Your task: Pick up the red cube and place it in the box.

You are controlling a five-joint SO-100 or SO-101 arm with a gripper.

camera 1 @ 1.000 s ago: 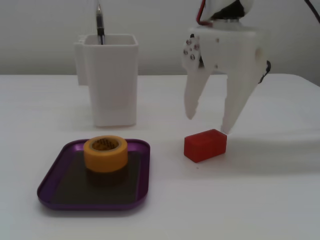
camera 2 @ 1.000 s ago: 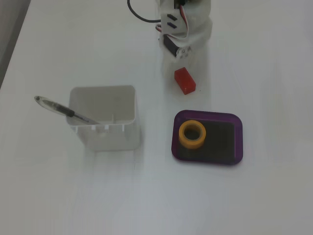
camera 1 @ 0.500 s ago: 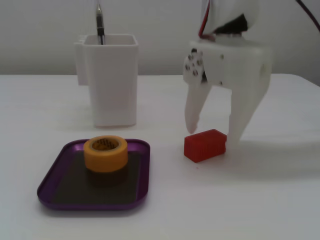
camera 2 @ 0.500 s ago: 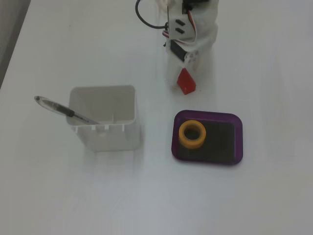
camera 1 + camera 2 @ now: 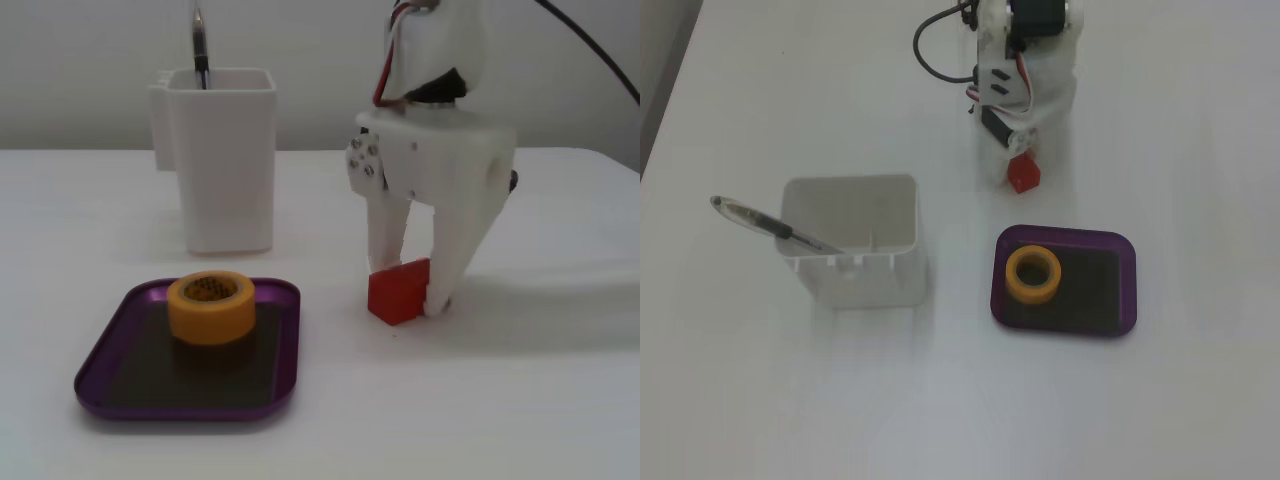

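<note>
The red cube [image 5: 398, 293] rests on the white table just right of the purple box [image 5: 108, 352]. My white gripper [image 5: 410, 290] comes down over the cube. One finger is against its right side and the other at its back left, so the jaws are closed on it. In the other fixed view the cube [image 5: 1024, 176] sticks out below the gripper [image 5: 1018, 165], just above the box [image 5: 1129, 300].
A yellow-orange tape roll [image 5: 211, 308] sits in the box's back half, also seen from above [image 5: 1033, 274]. A tall white square container [image 5: 222, 160] holding a pen [image 5: 199, 45] stands behind the box; from above the container [image 5: 855, 270] lies left of it.
</note>
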